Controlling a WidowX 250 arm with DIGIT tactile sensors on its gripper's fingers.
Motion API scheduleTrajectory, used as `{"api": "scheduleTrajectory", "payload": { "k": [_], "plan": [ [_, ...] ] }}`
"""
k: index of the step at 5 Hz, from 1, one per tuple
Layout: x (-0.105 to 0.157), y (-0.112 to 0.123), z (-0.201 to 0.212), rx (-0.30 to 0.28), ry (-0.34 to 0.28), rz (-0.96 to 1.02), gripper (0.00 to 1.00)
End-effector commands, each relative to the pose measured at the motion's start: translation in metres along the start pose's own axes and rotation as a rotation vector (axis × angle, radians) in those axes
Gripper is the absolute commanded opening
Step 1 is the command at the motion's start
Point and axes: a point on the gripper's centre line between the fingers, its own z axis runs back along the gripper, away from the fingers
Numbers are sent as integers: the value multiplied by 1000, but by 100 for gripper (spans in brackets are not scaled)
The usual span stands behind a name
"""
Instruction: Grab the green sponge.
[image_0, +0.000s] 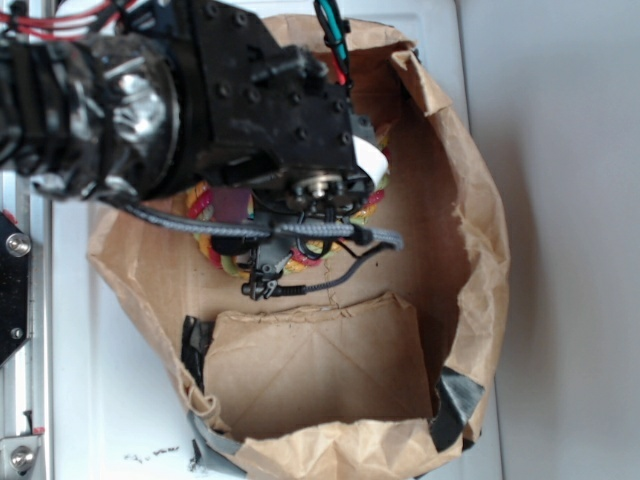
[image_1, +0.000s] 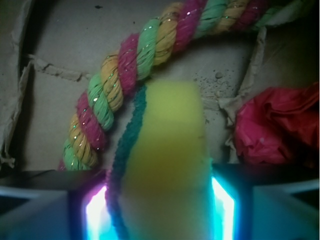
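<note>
Sponge (image_1: 167, 165) sits pinched between the gripper (image_1: 160, 210) fingers, just beside the rope (image_1: 120, 80), which could snag its scouring edge and tug it loose if lifted carelessly.

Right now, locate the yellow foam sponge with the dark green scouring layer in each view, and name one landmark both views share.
Exterior: not visible; the black arm hides that part of the brown paper bag.
Wrist: the green sponge stands centre-bottom, squeezed between the lit fingers of the gripper.
Shared landmark: the red-yellow-green twisted rope, peeking out under the arm in the exterior view and arching over the sponge in the wrist view.
</note>
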Motion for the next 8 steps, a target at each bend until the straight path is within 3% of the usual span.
{"api": "scheduleTrajectory", "payload": {
  "k": [1, 3, 5, 7, 8],
  "plan": [
    [7, 7, 36, 30, -100, 29, 0],
    [-4, 24, 78, -54, -148, 104, 0],
    [-5, 20, 131, -131, -223, 161, 0],
    [4, 1, 157, -126, -266, 125, 0],
    [6, -10, 174, -115, -222, 187, 0]
  ]
}}
